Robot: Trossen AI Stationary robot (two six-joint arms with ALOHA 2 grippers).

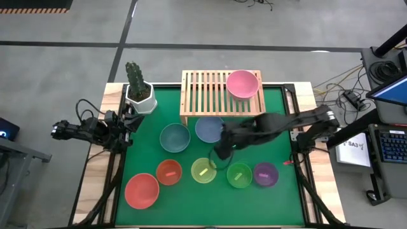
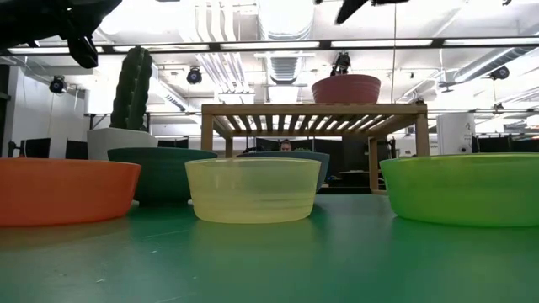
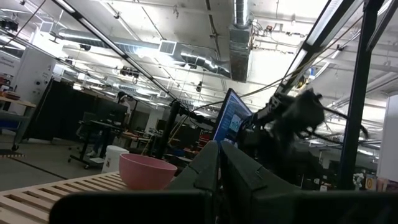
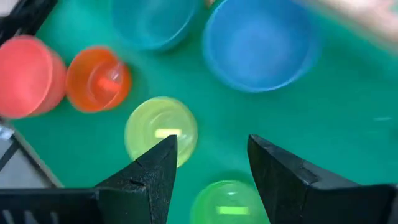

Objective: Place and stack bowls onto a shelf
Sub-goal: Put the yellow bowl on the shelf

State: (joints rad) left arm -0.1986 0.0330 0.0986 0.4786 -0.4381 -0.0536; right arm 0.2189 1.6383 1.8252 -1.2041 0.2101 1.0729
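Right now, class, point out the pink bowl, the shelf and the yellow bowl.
pink bowl [image 1: 242, 84], high view, its inside.
shelf [image 1: 202, 92], high view, bare slats.
yellow bowl [image 1: 203, 170], high view, its centre.

glossy plastic bowls, slatted wood shelf

— What lies around the tabletop?

— A grey concrete floor marked with dark lines. Cables trail across it, near a keyboard.

— And overhead?

— An open ceiling with silver ducts, pipes and long strip lights.

— Any furniture?

— Dark partitions, a blue-lit monitor, and desks farther back. A person sits in the distance.
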